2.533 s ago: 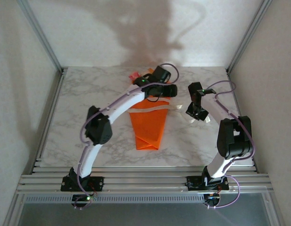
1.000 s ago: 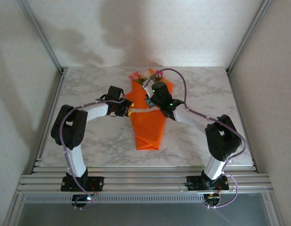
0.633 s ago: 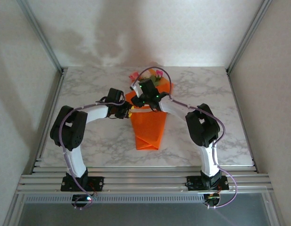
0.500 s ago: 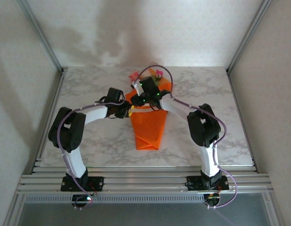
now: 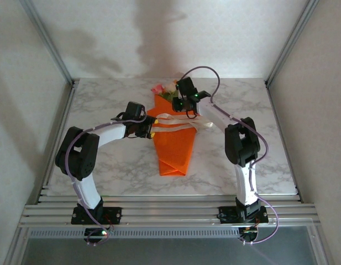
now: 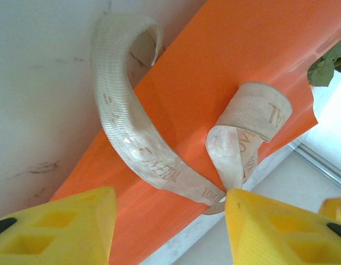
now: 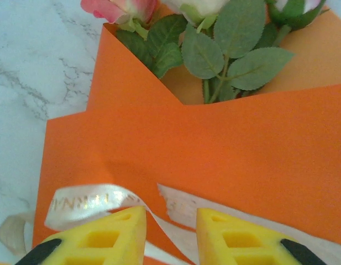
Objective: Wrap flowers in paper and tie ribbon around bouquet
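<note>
There's the bouquet [image 5: 174, 144] mid-table, flowers [image 7: 214, 47] at the far end, floppy and likely slippery ribbon [image 6: 131, 144] looping loose across the thin paper [image 7: 225, 143], left gripper [image 6: 169, 203] spread wide astride it, right gripper [image 7: 171, 214] narrowly apart over it, so best pinched flat near a tail.

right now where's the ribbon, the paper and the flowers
ribbon [image 6: 134, 152], left wrist view, middle of the long loop
paper [image 5: 173, 146], top view, middle of the cone
flowers [image 7: 206, 52], right wrist view, a green leaf
</note>
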{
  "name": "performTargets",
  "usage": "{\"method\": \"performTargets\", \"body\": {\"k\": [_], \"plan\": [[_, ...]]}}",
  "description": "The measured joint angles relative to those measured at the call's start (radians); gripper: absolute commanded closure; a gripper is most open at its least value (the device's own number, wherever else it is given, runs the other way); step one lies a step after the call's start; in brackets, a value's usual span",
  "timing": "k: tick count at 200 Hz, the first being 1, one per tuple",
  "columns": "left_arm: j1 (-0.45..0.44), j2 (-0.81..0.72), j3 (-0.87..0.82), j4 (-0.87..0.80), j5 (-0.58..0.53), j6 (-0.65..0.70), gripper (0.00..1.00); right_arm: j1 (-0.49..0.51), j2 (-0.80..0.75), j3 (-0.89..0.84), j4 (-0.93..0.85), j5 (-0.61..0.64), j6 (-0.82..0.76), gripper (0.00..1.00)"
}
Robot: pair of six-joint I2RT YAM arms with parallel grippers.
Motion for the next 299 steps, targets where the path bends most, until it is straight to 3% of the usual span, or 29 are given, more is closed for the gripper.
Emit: {"method": "performTargets", "body": {"k": [68, 99, 180, 299], "plan": [[0.000, 0.064, -0.022, 0.068, 0.002, -0.075, 0.67, 0.028, 0.196, 0.192, -0.066, -0.020, 0.097, 0.67], [0.000, 0.075, -0.048, 0.085, 0.002, -0.082, 1.00, 0.038, 0.243, 0.229, -0.076, -0.031, 0.113, 0.75], [-0.001, 0.056, -0.045, 0.096, -0.010, -0.054, 1.00, 0.059, 0.290, 0.262, -0.102, -0.080, 0.112, 1.00], [-0.026, -0.026, -0.042, 0.149, 0.001, -0.046, 1.00, 0.079, 0.146, 0.014, -0.072, -0.227, 0.013, 1.00]]}}
